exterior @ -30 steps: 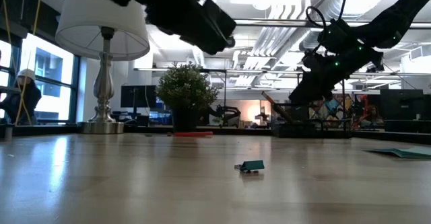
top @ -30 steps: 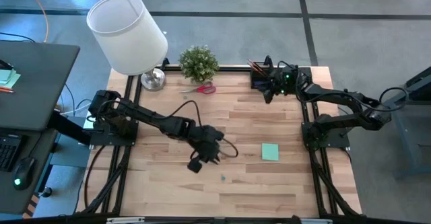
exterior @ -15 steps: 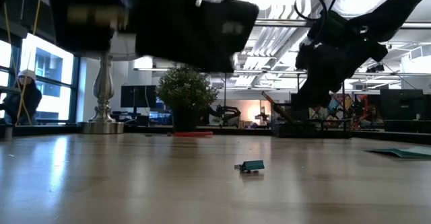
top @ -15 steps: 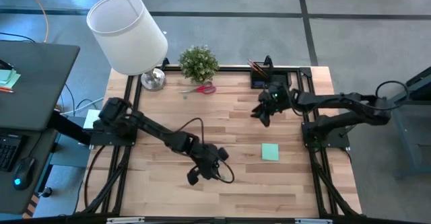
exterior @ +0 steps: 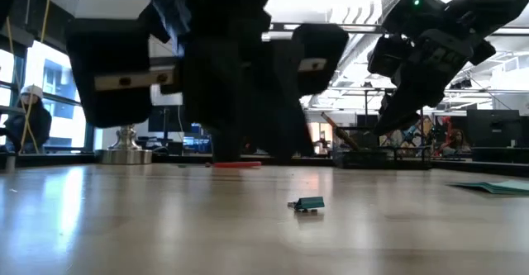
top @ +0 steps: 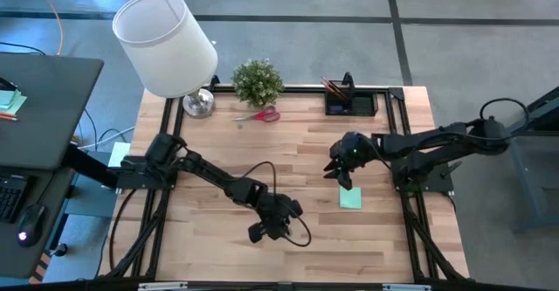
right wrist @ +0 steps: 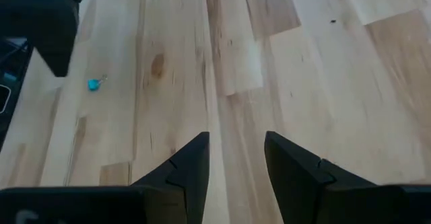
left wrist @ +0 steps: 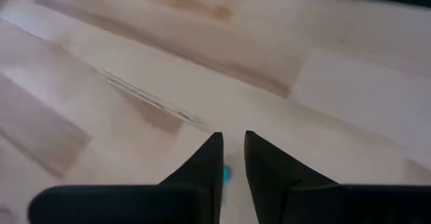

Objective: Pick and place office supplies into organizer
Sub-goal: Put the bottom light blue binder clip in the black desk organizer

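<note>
Fingers [left wrist: 205, 167] of my left gripper [top: 278, 225] stand narrowly parted and hold nothing, poised over the small teal clip [exterior: 310, 203] lying on the table [top: 367, 239] near its front edge. At centre-right I see my right gripper [top: 341, 170] with its jaws moderately apart and empty, just beside the mint-green sticky-note pad [top: 350, 198]. Red-handled scissors [top: 258, 115] lie at the back by the potted plant [top: 258, 81], and the organizer [top: 351, 103] sits at the back right corner.

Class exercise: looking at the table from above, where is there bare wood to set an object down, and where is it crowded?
Bare wood lies between the lamp base and the left gripper, and along the near edge right of that gripper. The back edge is crowded: potted plant, red scissors, black organizer. The right gripper hangs beside the green sticky-note pad.
</note>
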`<state>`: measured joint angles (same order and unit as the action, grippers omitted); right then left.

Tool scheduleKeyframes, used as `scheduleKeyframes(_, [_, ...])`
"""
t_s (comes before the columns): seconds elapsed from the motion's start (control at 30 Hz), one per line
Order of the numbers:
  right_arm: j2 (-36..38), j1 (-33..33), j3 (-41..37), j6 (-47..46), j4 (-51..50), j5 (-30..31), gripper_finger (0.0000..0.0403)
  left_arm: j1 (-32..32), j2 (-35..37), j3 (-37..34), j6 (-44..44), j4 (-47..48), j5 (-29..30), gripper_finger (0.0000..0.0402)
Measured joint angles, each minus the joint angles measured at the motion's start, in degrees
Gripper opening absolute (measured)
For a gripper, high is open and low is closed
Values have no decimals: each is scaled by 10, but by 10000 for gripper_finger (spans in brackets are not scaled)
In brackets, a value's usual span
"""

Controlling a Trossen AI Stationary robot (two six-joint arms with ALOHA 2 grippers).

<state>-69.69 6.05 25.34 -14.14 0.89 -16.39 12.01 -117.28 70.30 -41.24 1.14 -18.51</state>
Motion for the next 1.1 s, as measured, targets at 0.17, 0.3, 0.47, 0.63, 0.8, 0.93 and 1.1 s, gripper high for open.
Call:
scheduleKeyframes(0.17, [0,-30,0,-15,0,30,138,0,-33,69,-15,75,18,97])
scheduleKeyframes(0.3, [0,-49,0,-19,-3,44,138,-4,-46,97,-24,119,39,133])
scheduleKeyframes(0.47, [0,-67,0,-25,-8,52,138,-9,-53,95,-51,127,46,149])
scheduleKeyframes(0.63, [0,-81,0,-25,-11,74,138,-13,-66,96,-54,112,21,134])
scheduleKeyframes(0.8, [0,-81,0,-24,-11,74,138,-12,-74,97,-50,105,8,106])
scheduleKeyframes(0.93, [0,-81,0,-24,-14,74,138,-12,-75,97,-44,104,6,80])
scheduleKeyframes(1.1, [0,-81,0,-24,-12,77,138,-12,-77,96,-2,94,13,53])
